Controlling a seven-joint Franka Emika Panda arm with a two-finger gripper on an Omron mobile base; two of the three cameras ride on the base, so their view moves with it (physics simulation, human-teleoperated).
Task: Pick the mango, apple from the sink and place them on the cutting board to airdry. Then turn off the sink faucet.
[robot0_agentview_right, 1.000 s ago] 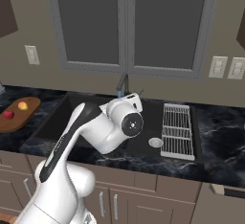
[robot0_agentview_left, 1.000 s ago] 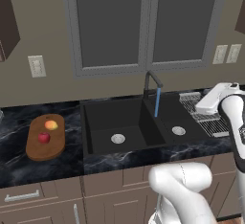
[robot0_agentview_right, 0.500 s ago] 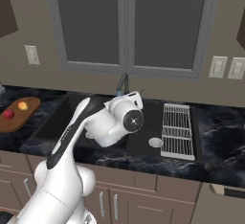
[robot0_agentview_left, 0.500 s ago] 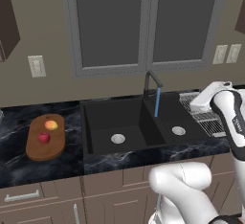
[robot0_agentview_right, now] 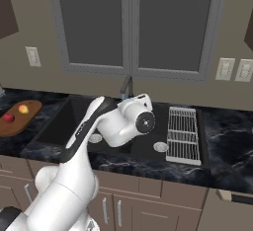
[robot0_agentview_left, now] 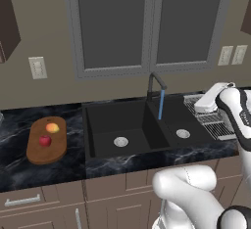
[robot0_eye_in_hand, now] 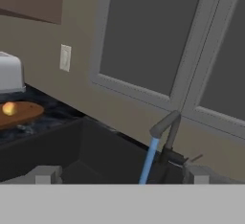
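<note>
Both fruits lie on the cutting board (robot0_agentview_left: 46,140) at the counter's left, well apart from the sink (robot0_agentview_left: 147,130): the mango (robot0_agentview_left: 52,127) toward the wall end, the apple (robot0_agentview_left: 45,141) just in front of it. By this layout the remaining step appears to be shutting off the faucet (robot0_agentview_left: 156,88), from which a blue stream falls into the sink. In the hand view the faucet (robot0_eye_in_hand: 165,141) stands ahead of the gripper (robot0_eye_in_hand: 119,175), between the two fingertips (robot0_eye_in_hand: 44,174) and nearer the right-hand one; its thin lever (robot0_eye_in_hand: 194,158) juts from the base just above that tip. The fingers are spread wide and grasp nothing. No brand, label or writing can be read anywhere.
</note>
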